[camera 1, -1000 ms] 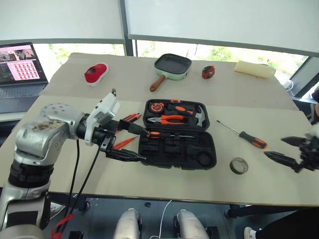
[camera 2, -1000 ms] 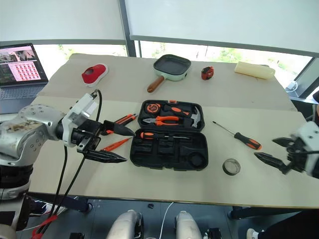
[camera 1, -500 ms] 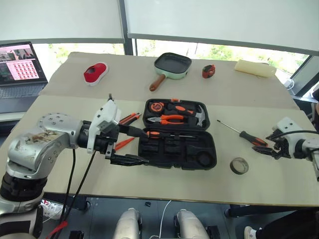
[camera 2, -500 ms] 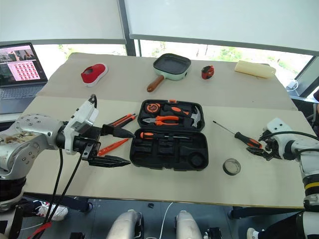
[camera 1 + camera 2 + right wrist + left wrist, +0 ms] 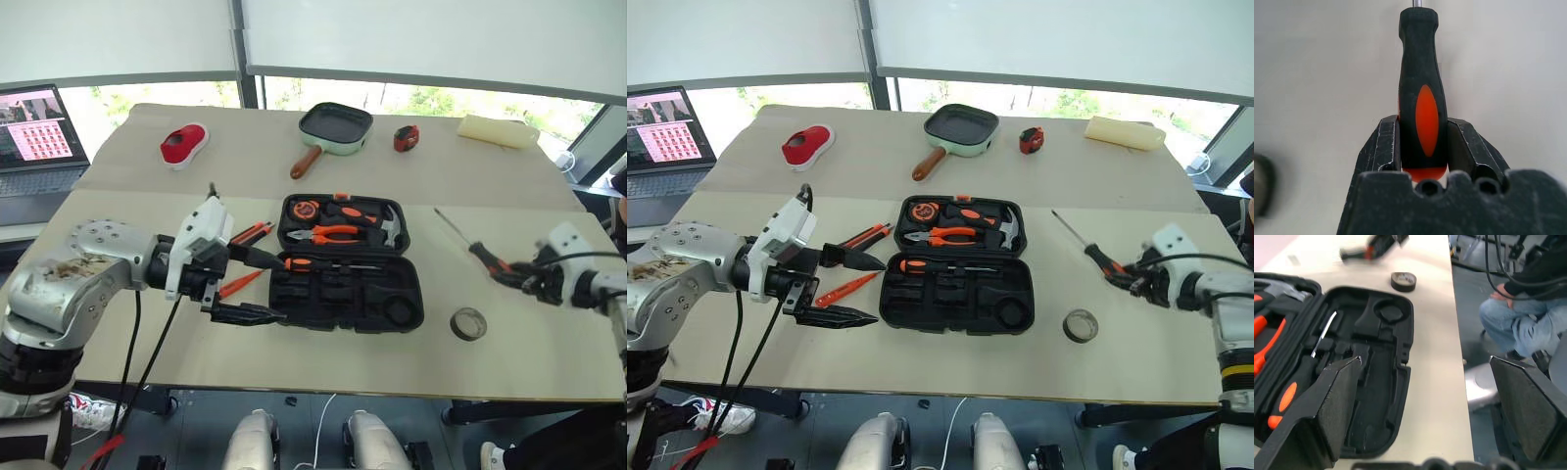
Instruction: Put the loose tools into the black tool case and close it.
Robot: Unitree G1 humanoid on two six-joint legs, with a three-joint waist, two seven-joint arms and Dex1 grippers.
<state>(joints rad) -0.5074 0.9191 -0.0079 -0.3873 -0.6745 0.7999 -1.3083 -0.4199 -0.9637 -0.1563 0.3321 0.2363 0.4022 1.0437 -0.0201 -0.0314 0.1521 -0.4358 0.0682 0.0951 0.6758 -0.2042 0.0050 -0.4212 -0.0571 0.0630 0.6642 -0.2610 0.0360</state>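
Your right claw (image 5: 1423,147) is pinching the butt of the orange-and-black screwdriver (image 5: 1095,257), fingers (image 5: 1385,144) pressed against both sides of the handle, and the shaft points away from the wrist toward the far side of the counter (image 5: 950,372). That screwdriver sits well to the right of the tool case (image 5: 957,268), with the tape roll (image 5: 1081,326) lying flat on the counter between the case and your right claw, a little nearer you. The tool case lies open in the middle of the counter: its far half holds the pliers (image 5: 942,236) and the hammer (image 5: 1004,226), a second screwdriver (image 5: 921,265) lies along the hinge line, and the near half shows bare moulded slots. Your left claw (image 5: 854,288) hangs just to the left of the case with its fingers spread wide, gripping nothing. Under and behind it, left of the case, lie the slim orange tester (image 5: 847,289) and the utility knife (image 5: 865,235). Beyond the case, at the far side of the counter, sit the frying pan (image 5: 957,130), a tape measure (image 5: 1030,140) and a red object (image 5: 806,144).
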